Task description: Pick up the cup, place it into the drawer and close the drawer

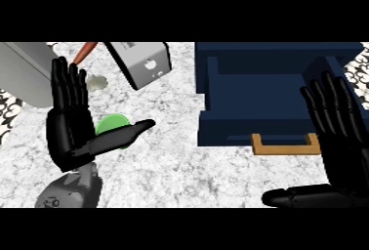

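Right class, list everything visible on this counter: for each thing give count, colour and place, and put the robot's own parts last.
cup: one, green, left of centre, partly behind the left thumb
drawer: one, dark blue, open, upper right
drawer handle: one, tan, on the drawer's front
grey box: one, tilted, top centre-left
grey appliance: one, top left edge
counter: one, white-grey marble
left hand: one, black, open, beside the cup
right hand: one, black, open, right edge

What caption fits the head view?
Open left robot hand beside green cup; blue drawer open.
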